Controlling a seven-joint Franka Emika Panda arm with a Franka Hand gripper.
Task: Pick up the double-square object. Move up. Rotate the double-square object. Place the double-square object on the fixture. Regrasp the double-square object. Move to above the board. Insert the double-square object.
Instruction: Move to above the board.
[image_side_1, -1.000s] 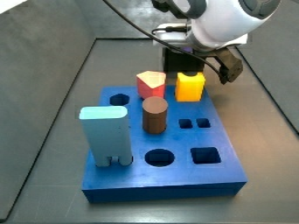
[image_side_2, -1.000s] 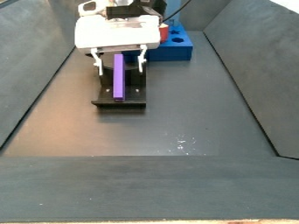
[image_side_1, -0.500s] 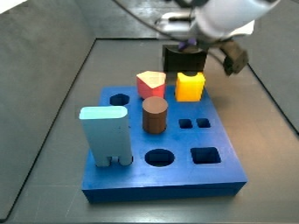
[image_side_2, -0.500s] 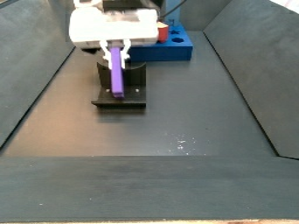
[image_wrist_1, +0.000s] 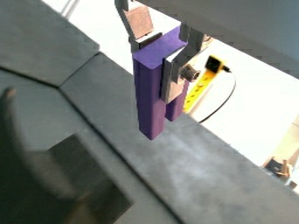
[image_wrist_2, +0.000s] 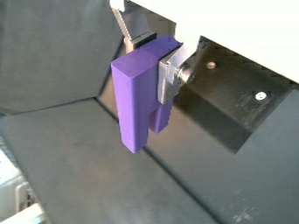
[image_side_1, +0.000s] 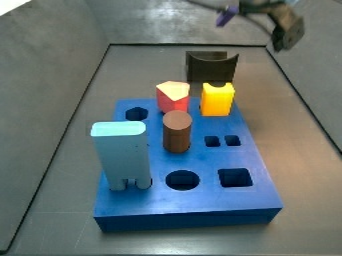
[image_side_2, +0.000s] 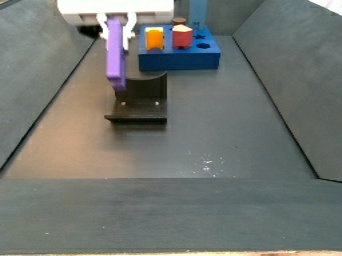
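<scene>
The double-square object (image_side_2: 116, 50), a long purple block, hangs tilted in my gripper (image_side_2: 118, 20), which is shut on its upper end. It is lifted clear above the fixture (image_side_2: 139, 102), a dark bracket on a base plate. In both wrist views the silver fingers (image_wrist_1: 181, 68) clamp the purple double-square object (image_wrist_1: 152, 87) from two sides, as do the fingers (image_wrist_2: 172, 75) on the double-square object (image_wrist_2: 139, 98). In a side view the gripper (image_side_1: 251, 12) is at the top edge, above the fixture (image_side_1: 211, 66). The blue board (image_side_1: 201, 196) lies in front of the fixture.
On the board stand a yellow cube (image_side_1: 218, 98), a red piece (image_side_1: 173, 95), a brown cylinder (image_side_1: 177, 131) and a tall light-blue block (image_side_1: 120, 152). Open holes (image_side_1: 235, 179) sit along its near side. Sloped grey walls (image_side_2: 40, 90) enclose the floor.
The gripper has risen straight up with the purple block, lifting it off the fixture. In a side view the arm has nearly left the top of the picture.
</scene>
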